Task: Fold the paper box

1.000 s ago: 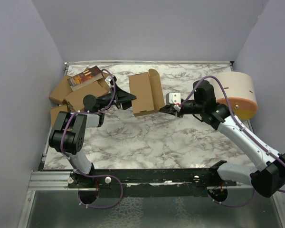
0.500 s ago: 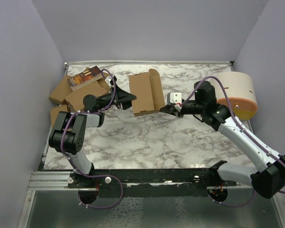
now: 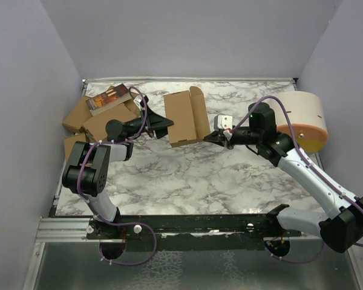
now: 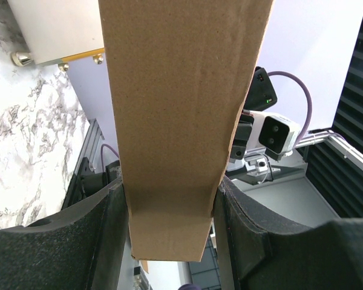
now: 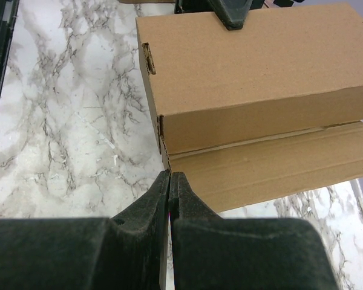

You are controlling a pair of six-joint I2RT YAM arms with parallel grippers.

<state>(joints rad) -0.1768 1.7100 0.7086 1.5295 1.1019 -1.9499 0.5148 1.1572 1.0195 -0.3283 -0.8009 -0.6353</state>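
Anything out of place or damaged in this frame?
Nothing looks spilled or damaged. The paper box has one long flap folded out, not closed. The heap of brown cartons lies jumbled, at odd angles, in the far left corner of the table.

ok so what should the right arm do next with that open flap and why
Probably nudge the shut right gripper forward under the flap to lift it. The left gripper holds the paper box, the flap is folded out along its long edge, and the closed fingertips sit right at its corner.
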